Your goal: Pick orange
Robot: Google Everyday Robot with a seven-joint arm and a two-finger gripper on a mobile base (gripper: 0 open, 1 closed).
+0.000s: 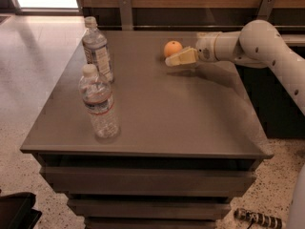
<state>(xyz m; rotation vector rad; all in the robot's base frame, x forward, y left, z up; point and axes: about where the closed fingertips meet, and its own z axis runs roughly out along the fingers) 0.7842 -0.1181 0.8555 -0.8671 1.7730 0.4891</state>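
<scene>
The orange (172,48), small and round, sits on the grey table (157,109) toward its far side, right of centre. My gripper (171,60), with cream fingers, reaches in from the right on a white arm (248,44). Its tip lies just in front of the orange and a little below it in the camera view, very close to the fruit. I cannot tell if it touches the orange.
Two clear plastic water bottles stand on the left of the table, one far (97,55) and one nearer the front (100,104). A wooden wall with metal brackets (126,11) runs behind the table. Drawers sit below the tabletop.
</scene>
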